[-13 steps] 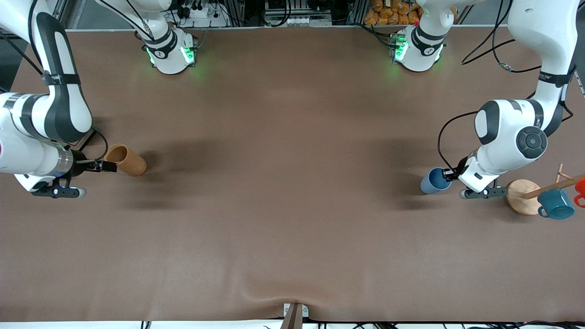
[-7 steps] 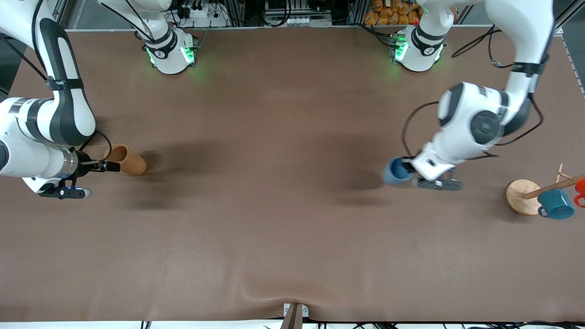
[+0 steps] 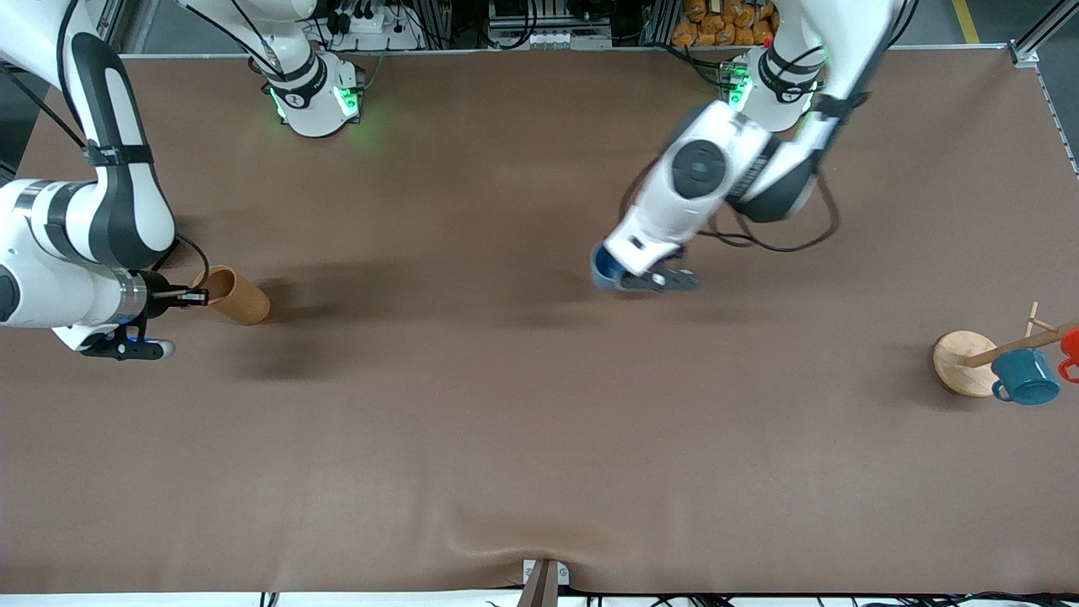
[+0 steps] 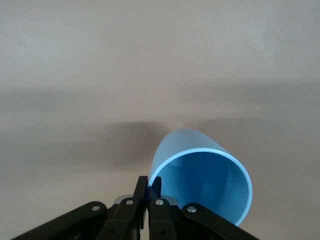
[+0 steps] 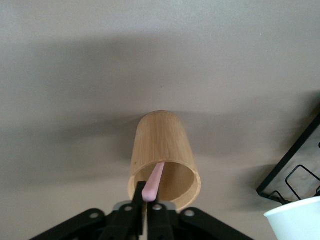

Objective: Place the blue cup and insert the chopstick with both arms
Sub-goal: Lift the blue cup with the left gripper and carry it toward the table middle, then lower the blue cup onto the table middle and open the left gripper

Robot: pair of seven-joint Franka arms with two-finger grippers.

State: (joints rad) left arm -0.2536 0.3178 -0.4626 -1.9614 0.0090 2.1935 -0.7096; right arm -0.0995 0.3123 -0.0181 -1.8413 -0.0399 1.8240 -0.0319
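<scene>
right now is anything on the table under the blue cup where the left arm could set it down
Nothing visible. The left gripper, fingers shut on the rim of the blue cup, hangs over bare table. The brown cup and the mug rack stand at the table's ends.

- A wide brown table (image 3: pixel 523 421) fills the view, its matte covering softly shadowed.
- Along its robot-side edge runs a metal frame (image 3: pixel 506 25) with dark cables (image 3: pixel 362 21).
</scene>
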